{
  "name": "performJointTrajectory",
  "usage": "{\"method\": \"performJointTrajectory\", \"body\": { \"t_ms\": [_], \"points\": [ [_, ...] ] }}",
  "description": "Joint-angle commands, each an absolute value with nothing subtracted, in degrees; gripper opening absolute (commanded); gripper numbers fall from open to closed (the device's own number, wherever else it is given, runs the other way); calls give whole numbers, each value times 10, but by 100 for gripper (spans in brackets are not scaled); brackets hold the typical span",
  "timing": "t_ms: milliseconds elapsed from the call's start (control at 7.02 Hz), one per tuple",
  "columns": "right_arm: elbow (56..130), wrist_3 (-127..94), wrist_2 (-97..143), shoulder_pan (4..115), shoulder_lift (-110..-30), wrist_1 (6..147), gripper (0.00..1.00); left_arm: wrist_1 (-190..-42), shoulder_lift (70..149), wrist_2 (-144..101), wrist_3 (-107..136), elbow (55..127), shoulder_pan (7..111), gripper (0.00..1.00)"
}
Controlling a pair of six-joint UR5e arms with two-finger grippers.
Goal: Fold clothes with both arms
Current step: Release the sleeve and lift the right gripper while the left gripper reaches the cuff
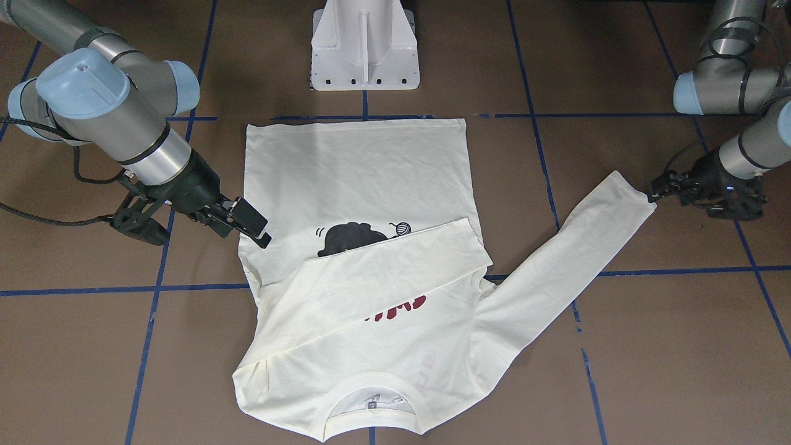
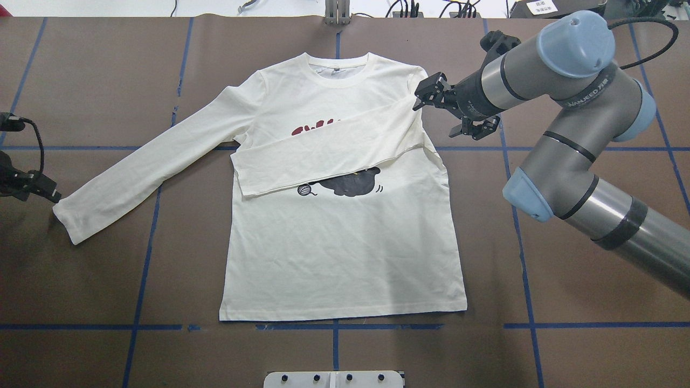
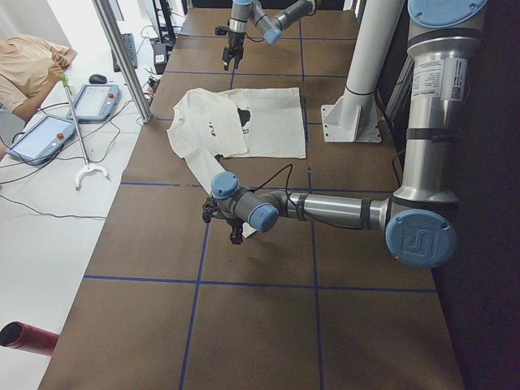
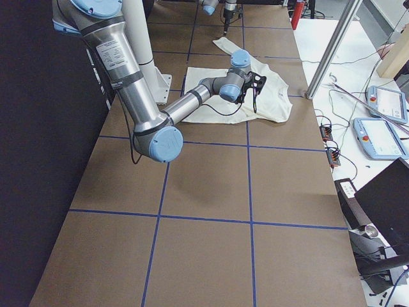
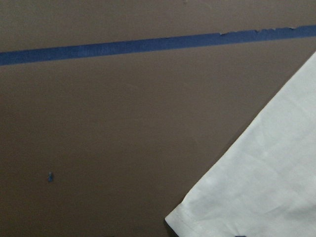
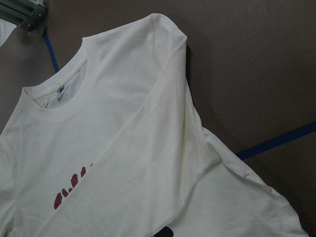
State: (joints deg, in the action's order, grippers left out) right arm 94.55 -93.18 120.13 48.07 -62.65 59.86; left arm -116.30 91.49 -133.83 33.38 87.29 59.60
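On the matte brown table (image 2: 539,280), the soft cream T-shirt (image 2: 345,258) lies flat at centre, print up. We judge the folding barely begun: one sleeve (image 2: 329,156) crosses the chest, the other sleeve (image 2: 145,167) stretches toward eight o'clock. At two o'clock our right gripper (image 2: 426,94) hovers, fingers spread and empty. Our left gripper (image 2: 46,188) meets the cuff; we cannot tell its grip.

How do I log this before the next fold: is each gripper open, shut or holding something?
Left gripper: at the sleeve cuff; cannot tell whether the jaws grip it.
Right gripper: jaws open, holding nothing, by the T-shirt.
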Motion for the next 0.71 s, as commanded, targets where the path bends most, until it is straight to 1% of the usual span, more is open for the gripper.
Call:
{"method": "performJointTrajectory", "body": {
  "t_ms": [0,285,427,570],
  "points": [
    [948,-933,1200,479,-630,599,99,-1164,924,-1318,359,869,572,69],
    [947,-933,1200,471,-629,599,99,-1162,924,-1307,360,867,569,59],
    [947,-933,1200,468,-628,598,99,-1162,924,-1307,361,866,569,43],
    [946,-934,1199,464,-628,598,99,-1162,924,-1305,361,866,568,22]
  ]
}}
